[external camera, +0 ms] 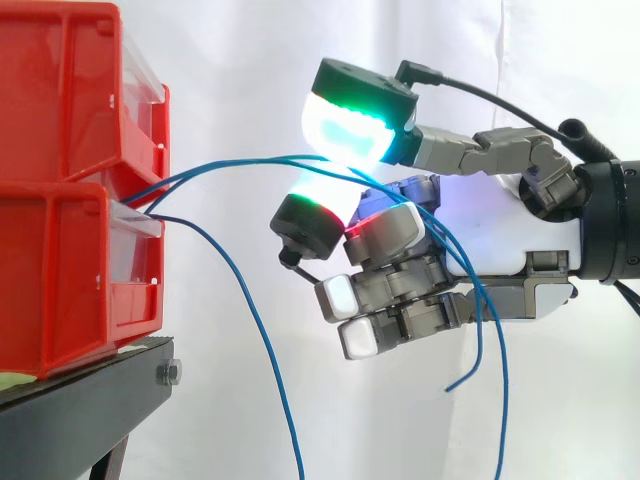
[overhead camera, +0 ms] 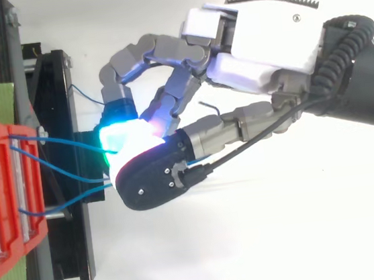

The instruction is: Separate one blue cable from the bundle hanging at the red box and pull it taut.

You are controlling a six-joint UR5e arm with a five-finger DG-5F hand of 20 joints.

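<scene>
Nearest to both cameras is the hand (external camera: 545,235), which reaches in from the right with its fingers curled. Its green-glowing pad (external camera: 350,128) stands above a second pad (external camera: 318,205), and the blue cables (external camera: 230,170) pass between these two. From above the two pads look pressed together, so the hand seems to be clamped on the blue cables, though I cannot say how many of them are really in the grip. The cables leave the gap between the two stacked red bins (external camera: 60,280) and run almost straight to the hand, then fall loose over the lower fingers (external camera: 390,290). One more blue cable (external camera: 258,325) is apart from the hand and hangs down in front of the white curtain (external camera: 230,60). The bins rest on the black stand (external camera: 90,385).
</scene>
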